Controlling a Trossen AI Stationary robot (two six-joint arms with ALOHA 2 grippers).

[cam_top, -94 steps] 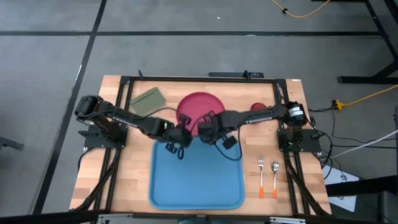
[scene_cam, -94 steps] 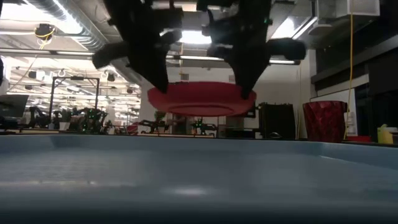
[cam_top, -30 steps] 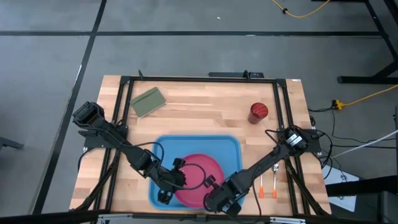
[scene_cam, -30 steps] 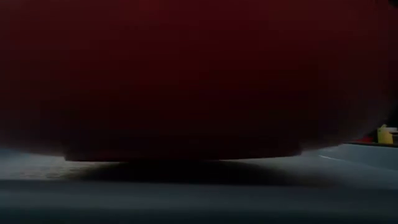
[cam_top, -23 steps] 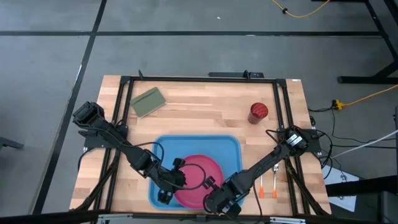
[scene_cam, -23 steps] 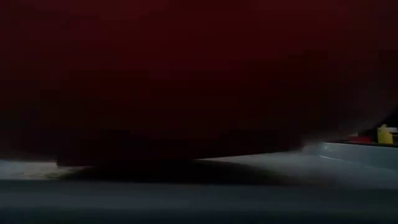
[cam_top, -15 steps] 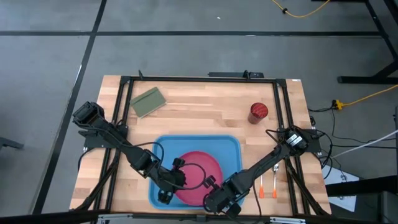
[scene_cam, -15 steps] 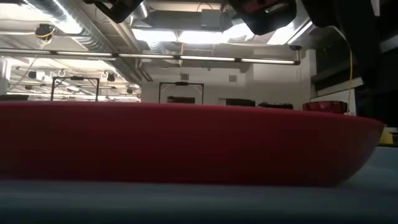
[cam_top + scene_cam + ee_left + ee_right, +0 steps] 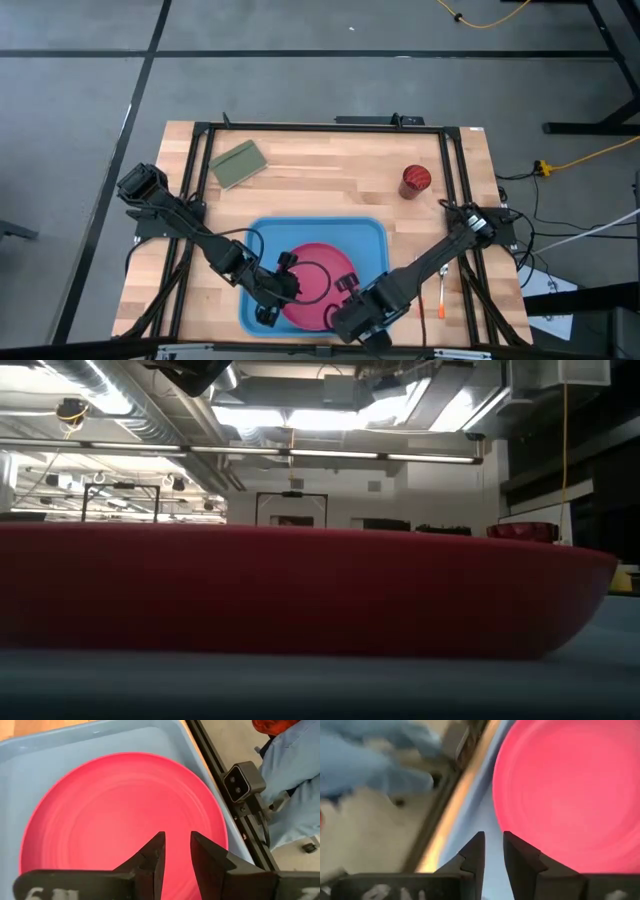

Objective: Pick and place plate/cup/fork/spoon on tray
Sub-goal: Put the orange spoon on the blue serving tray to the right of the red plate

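Both pairs of fingers stand narrowly parted and empty, the left gripper (image 9: 176,851) over the plate (image 9: 318,296), the right gripper (image 9: 491,851) beside its rim; lying flat by the tray's (image 9: 372,235) near edge, it looks light, stiff, slick, best pinched at the rim.

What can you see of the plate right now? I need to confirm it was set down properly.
The plate is round, shallow and pink-red, apparently smooth plastic with faint concentric rings and a low raised rim. It lies flat and upright inside the light-blue tray, toward the tray's near edge, resting on its floor. Neither gripper grips it: the left gripper hovers over its rim with a narrow gap between its fingers, and the right gripper is just off its edge.
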